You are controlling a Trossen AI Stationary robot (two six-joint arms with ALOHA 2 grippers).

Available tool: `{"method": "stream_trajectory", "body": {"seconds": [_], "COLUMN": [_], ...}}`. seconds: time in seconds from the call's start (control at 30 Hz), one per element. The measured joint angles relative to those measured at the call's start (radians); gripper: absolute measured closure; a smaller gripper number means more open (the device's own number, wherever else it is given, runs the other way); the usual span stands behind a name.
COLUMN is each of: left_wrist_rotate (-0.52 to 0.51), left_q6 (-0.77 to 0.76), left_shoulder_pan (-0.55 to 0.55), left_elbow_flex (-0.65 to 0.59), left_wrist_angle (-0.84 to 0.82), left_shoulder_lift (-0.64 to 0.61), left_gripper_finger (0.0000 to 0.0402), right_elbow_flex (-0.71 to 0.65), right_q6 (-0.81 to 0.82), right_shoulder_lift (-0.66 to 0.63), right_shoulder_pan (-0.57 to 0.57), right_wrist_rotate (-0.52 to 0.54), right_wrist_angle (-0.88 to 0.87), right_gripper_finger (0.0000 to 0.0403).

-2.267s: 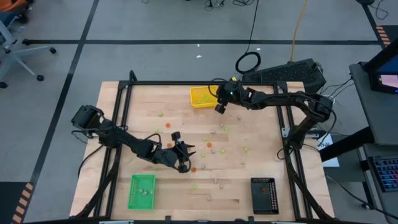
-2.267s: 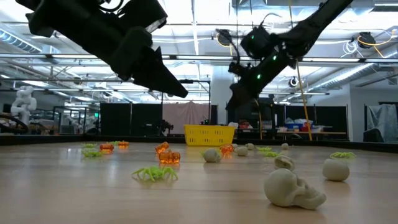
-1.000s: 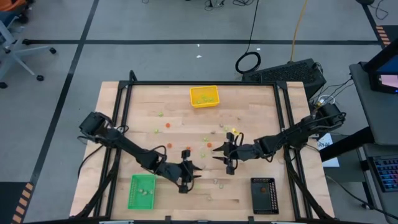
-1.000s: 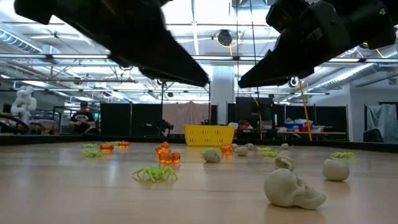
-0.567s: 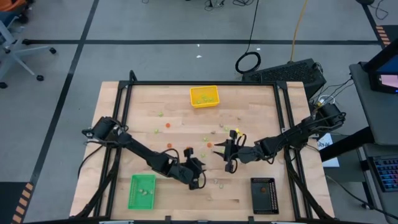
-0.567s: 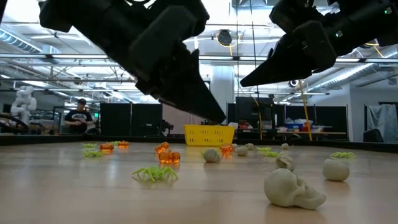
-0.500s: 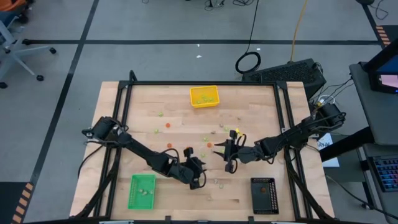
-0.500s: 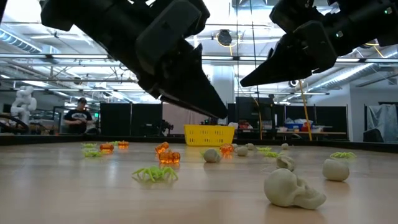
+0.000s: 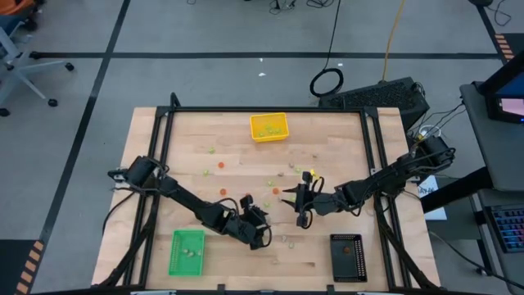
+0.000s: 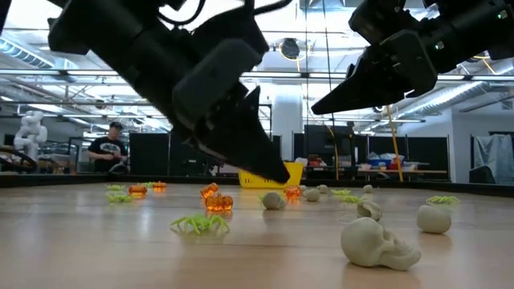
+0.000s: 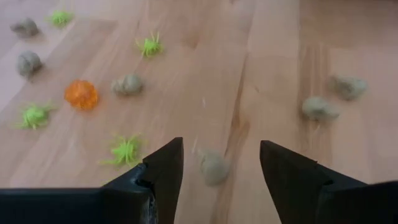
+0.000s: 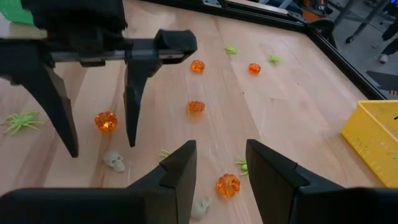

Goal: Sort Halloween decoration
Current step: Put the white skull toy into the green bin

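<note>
Between the spread jaws of the left gripper (image 11: 217,163), a small pale beige-grey lump (image 11: 213,167) of Halloween decoration is lying on the wooden bench (image 9: 344,143), slightly toward one finger and just ahead of the tips, so a straight descent looks like the move it is calling for; being roundish, it is showing no long axis to align to. That gripper is hanging low over the near-middle of the bench, empty. To its right the right gripper (image 9: 299,202) is hovering with jaws parted, holding nothing, above scattered translucent orange pumpkins (image 12: 227,185).
</note>
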Motion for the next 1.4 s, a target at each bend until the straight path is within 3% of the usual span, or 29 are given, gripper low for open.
{"method": "stream_trajectory", "body": {"seconds": [0.57,1.17,1.4], "left_wrist_rotate": [0.058,0.092,0.107], "left_q6": [-0.055,-0.058,-0.058], "left_shoulder_pan": [0.027,0.038,0.038], "left_elbow_flex": [0.000,0.002,0.002], "left_wrist_angle": [-0.018,0.030,0.033], "left_shoulder_lift": [0.007,0.070,0.071], "left_gripper_finger": [0.0194,0.0291,0.0348], "right_elbow_flex": [0.000,0.001,0.001], "right_q6": [0.003,0.010,0.008], "right_shoulder_lift": [0.000,0.000,0.000], "right_shoulder_pan": [0.000,0.000,0.000], "right_wrist_rotate": [0.000,0.000,0.000], "right_wrist_angle": [0.000,0.004,0.004], "right_gripper_finger": [0.0275,0.0275,0.0275]}}
